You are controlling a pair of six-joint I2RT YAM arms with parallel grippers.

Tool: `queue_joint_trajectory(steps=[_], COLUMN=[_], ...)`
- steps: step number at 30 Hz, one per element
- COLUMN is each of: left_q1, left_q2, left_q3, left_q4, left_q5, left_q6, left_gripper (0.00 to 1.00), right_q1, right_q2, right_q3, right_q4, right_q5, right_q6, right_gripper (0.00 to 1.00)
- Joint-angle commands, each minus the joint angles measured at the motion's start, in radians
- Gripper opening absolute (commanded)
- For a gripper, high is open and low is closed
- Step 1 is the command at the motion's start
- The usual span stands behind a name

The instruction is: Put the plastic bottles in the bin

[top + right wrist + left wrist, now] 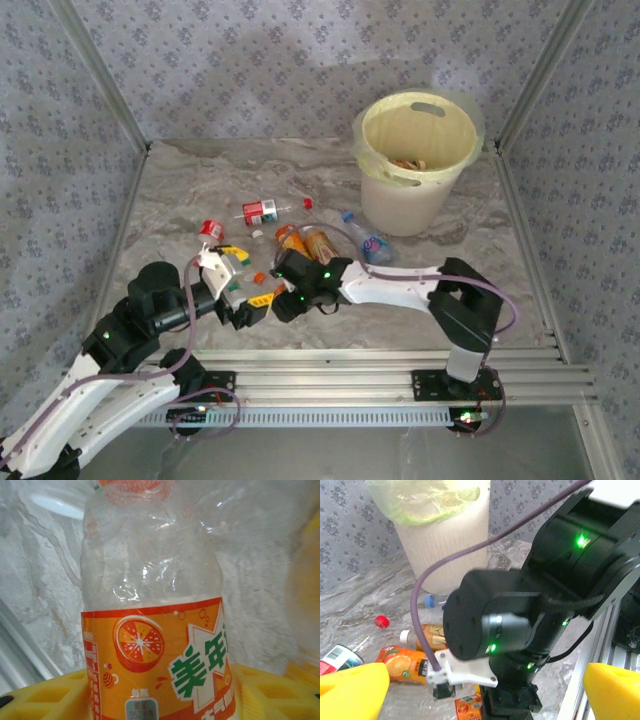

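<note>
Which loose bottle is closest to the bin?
The clear bottle with the blue label and blue cap, lying on its side beside the base of the bin. The orange-label bottles and the red-label bottle lie farther left.

One bin (417, 160) and at least six plastic bottles (259, 212) on the bench (470, 250); those inside the bin cannot be counted.

A: Where is the large round cream-yellow plastic bin (405, 205)?
B: In the far right corner of the grey marbled table (180, 190), near the back wall.
A: And the bottles?
B: The clear plastic bottle with a blue label (370, 245) lies just before the bin. Left of it, side by side, lie the brown-labelled clear bottle (320, 240) and the orange-labelled clear bottle (293, 238). The red-labelled clear bottle (260, 212) lies farther left and farther back.
</note>
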Motion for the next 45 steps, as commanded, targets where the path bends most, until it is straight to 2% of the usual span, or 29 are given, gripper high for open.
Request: queue_joint_trajectory(steps=[1,7,19,25,30,36,39,43,45], left_q1=[0.008,0.007,0.033,0.06,0.063,0.065,0.061,0.062,0.062], left_q2=[0.052,0.156,0.442,0.557,0.605,0.607,0.606,0.583,0.555], left_q3=[0.021,0.082,0.246,0.3,0.272,0.211,0.202,0.161,0.106], left_q4=[0.116,0.258,0.404,0.46,0.498,0.536,0.525,0.537,0.596], left_q5=[0.023,0.05,0.209,0.269,0.299,0.291,0.296,0.291,0.284], left_q6=[-0.037,-0.047,-0.053,-0.084,-0.101,-0.108,-0.102,-0.087,-0.096], left_gripper=[1.0,0.99,1.0,1.0,1.0,1.0,1.0,1.0,1.0], right_q1=[-0.031,-0.093,-0.316,-0.447,-0.573,-0.735,-0.807,-0.866,-0.88], right_q2=[-0.115,-0.274,-0.446,-0.445,-0.429,-0.362,-0.317,-0.258,-0.231], right_q3=[-0.014,0.005,0.24,0.398,0.508,0.594,0.642,0.694,0.717], right_q4=[-0.045,-0.146,-0.348,-0.415,-0.438,-0.456,-0.464,-0.469,-0.475], right_q5=[0.001,0.016,0.08,0.088,0.095,0.063,0.006,-0.046,-0.05], right_q6=[-0.016,-0.02,-0.174,-0.257,-0.307,-0.333,-0.331,-0.323,-0.323], right_gripper=[0.58,0.58,0.58,0.58,0.58,0.58,0.58,0.58,0.58])
